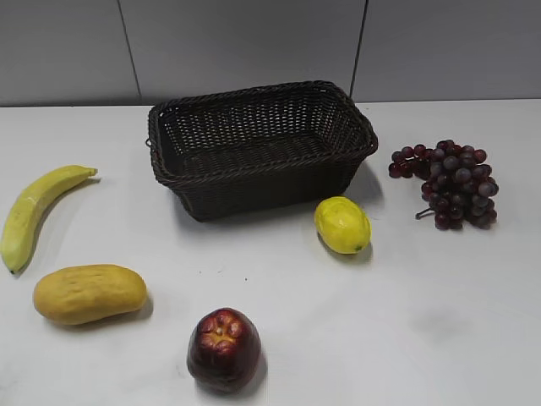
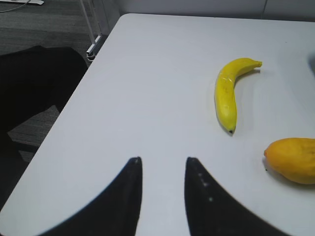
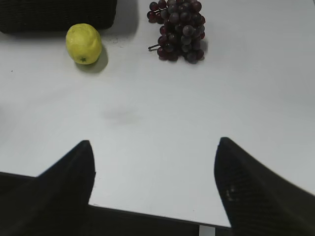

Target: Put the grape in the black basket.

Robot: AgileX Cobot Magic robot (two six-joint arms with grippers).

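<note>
The grape (image 1: pixel 452 183), a bunch of dark red-purple berries with a short stem, lies on the white table to the right of the black basket (image 1: pixel 254 152). The grape also shows at the top of the right wrist view (image 3: pixel 179 29), far ahead of my right gripper (image 3: pixel 155 147), which is open wide and empty near the table's front edge. The basket's lower wall (image 3: pixel 56 14) shows at the top left there. My left gripper (image 2: pixel 162 160) is open and empty over bare table near the left edge. Neither gripper shows in the exterior view.
A yellow lemon (image 1: pixel 342 225) sits in front of the basket's right corner, also in the right wrist view (image 3: pixel 84 43). A banana (image 1: pixel 38 211) and a mango (image 1: pixel 89 293) lie at the left. A dark red apple (image 1: pixel 224 349) sits at the front centre.
</note>
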